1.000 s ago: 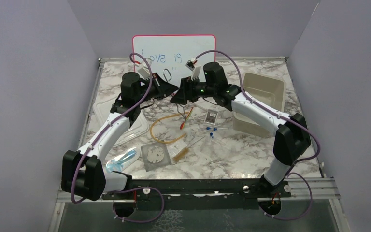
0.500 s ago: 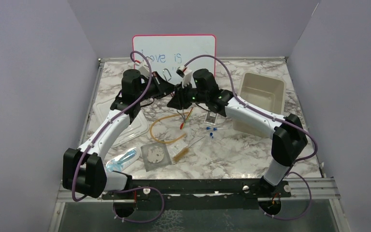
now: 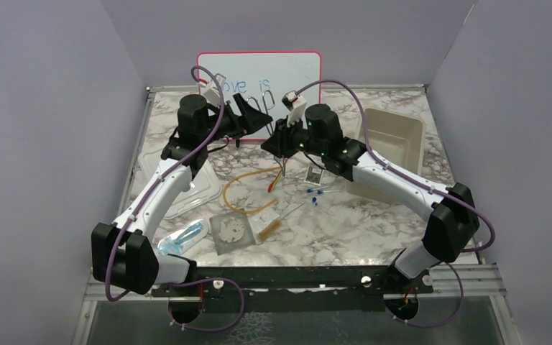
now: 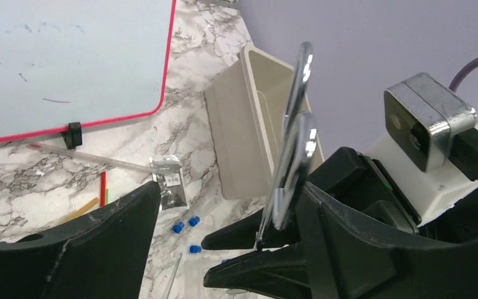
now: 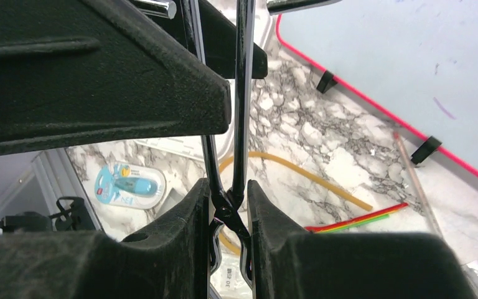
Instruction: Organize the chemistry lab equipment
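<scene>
Though well apart, bin (image 3: 395,136) and lid (image 3: 203,192).

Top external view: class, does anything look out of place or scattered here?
Yes. The amber rubber tubing loop, tiny blue-capped pieces and grey square gauze mat lie scattered loose on the marbled table, while the beige rectangular plastic bin at right looks empty.

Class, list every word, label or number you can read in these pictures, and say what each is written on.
"ove is": handwritten on the whiteboard; the first letter sits behind a cable, and anything lower is hidden.
Print on the blue blister pack: too small to read.
Label on the small clear packet: too blurred to read.
</scene>
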Controlling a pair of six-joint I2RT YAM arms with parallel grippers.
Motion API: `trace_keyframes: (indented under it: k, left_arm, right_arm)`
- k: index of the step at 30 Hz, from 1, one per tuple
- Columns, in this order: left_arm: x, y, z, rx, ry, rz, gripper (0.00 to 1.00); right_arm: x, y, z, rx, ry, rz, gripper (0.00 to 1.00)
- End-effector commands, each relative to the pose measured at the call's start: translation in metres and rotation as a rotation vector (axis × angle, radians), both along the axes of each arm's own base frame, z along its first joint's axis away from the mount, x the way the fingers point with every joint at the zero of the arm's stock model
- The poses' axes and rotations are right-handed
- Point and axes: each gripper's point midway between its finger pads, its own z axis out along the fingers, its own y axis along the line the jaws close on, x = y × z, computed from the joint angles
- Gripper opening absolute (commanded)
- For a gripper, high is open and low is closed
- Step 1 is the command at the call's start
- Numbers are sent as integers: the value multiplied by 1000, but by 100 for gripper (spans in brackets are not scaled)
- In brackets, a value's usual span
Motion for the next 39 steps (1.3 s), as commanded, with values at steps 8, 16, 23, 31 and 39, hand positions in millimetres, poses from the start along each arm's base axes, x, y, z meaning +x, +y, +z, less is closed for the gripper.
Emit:
trace_keyframes:
  k: [8, 16, 23, 31, 39]
  left_arm:
    - [-2, -1, 65, -5, -168, -56, 94]
    - [-9, 3, 92, 30, -257, -67, 98]
    - [-4, 6, 72, 54, -209, -38, 98]
    - [14, -2, 58, 47, -161, -58, 98]
    - [31, -10, 42, 40, -111, -71, 98]
  right_arm:
    - [35, -44, 49, -29, -137, -195, 1]
    - [75, -115, 59, -95, -151, -374, 1]
    - [96, -207, 60, -164, -123, -618, 1]
    - [83, -316, 16, -224, 49, -882, 1]
    - [72, -377, -44, -312, 200, -1022, 1]
